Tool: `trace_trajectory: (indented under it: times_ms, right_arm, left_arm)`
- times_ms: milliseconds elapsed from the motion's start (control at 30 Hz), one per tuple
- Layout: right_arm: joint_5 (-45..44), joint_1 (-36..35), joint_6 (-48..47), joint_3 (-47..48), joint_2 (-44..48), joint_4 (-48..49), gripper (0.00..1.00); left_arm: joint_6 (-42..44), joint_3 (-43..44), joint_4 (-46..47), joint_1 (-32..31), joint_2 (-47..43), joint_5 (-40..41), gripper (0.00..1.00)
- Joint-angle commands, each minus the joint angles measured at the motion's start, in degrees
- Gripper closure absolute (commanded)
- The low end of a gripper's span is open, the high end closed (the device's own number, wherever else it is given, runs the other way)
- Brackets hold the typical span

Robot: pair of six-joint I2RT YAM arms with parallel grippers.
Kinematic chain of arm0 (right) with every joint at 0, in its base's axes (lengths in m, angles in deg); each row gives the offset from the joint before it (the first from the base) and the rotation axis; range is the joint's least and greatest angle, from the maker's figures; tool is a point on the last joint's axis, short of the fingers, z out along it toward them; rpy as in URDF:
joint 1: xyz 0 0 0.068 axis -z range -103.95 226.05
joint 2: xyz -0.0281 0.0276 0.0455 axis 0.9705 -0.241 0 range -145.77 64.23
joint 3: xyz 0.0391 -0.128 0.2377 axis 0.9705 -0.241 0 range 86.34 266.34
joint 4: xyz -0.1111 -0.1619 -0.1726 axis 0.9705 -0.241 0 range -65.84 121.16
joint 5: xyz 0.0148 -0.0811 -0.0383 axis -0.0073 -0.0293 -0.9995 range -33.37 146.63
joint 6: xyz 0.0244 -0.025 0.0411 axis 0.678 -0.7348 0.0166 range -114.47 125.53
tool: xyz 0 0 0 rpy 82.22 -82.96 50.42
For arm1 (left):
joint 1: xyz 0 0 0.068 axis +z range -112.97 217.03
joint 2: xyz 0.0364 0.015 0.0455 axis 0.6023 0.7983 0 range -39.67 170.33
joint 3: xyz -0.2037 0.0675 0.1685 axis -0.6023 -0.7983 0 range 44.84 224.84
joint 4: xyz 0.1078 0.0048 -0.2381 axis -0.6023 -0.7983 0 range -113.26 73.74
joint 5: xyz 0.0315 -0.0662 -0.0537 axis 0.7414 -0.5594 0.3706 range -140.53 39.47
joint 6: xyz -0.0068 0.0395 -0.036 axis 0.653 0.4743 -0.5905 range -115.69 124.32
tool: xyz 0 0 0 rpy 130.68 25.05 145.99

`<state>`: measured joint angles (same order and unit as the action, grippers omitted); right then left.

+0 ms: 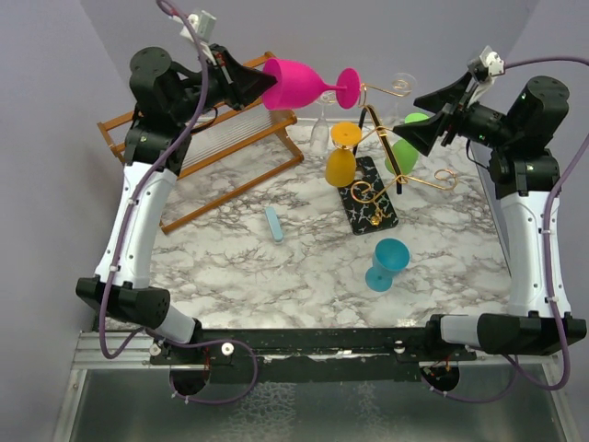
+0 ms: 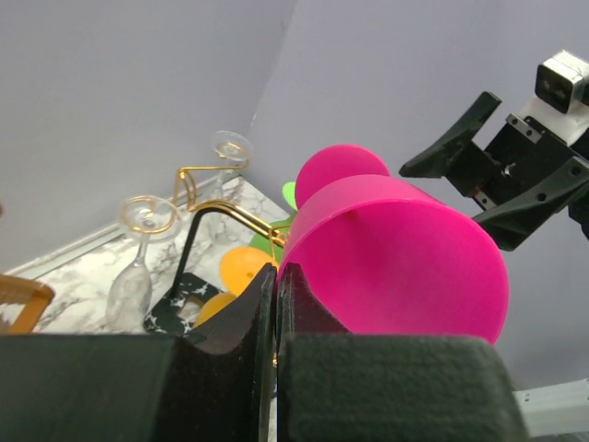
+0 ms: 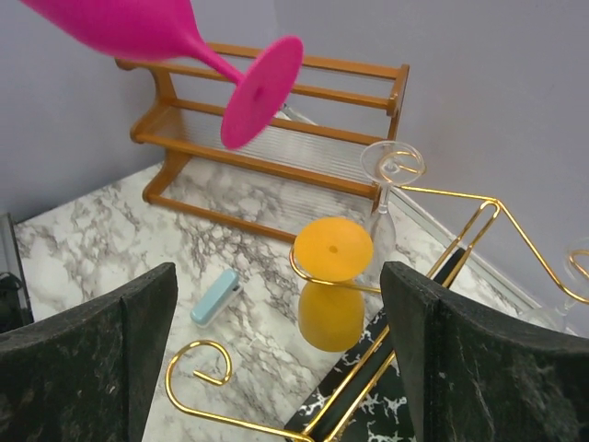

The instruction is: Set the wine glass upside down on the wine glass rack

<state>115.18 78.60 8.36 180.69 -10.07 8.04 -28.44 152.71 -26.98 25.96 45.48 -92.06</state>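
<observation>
The left claw (image 1: 268, 84) is clamped on the rim of the pink wine glass (image 1: 299, 85), holding it high above the tabletop (image 1: 239, 267). The glass lies almost level, its long axis running left to right. Its foot leads toward the wine glass rack (image 1: 373, 216), whose upper gold arms sit just beside it. The right claw (image 1: 407, 118) hangs spread and empty on the rack's far side. Tipping the bowl downward likely falls to the right arm.
</observation>
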Motion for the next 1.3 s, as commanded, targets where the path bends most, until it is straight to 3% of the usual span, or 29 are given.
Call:
trace_trajectory:
  times_ms: [0, 200, 567, 900, 1267]
  right_arm:
    - [-2.39, -1.58, 6.74, 0.81, -1.37, 5.53, 0.11]
    - [-2.71, -2.63, 14.61, 0.13, -3.67, 8.49, 0.17]
    - [-12.75, -4.63, 18.87, 0.33, -6.07, 4.53, 0.31]
    - [-12.20, -4.74, 22.20, -0.07, -7.46, 6.03, 0.51]
    - [-11.04, -5.05, 24.51, 0.20, -9.01, 7.33, 0.60]
  left_arm:
    - [2.94, 2.94, 2.57, -5.02, 2.26, 5.72, 1.00]
    - [7.27, 4.76, 2.97, -10.01, 5.76, 7.38, 1.00]
    - [16.44, 8.44, -0.86, -14.81, 8.28, 12.18, 1.00]
    - [18.92, 8.97, -2.02, -15.90, 8.42, 13.39, 1.00]
    - [22.09, 9.23, -3.21, -17.23, 8.07, 13.94, 1.00]
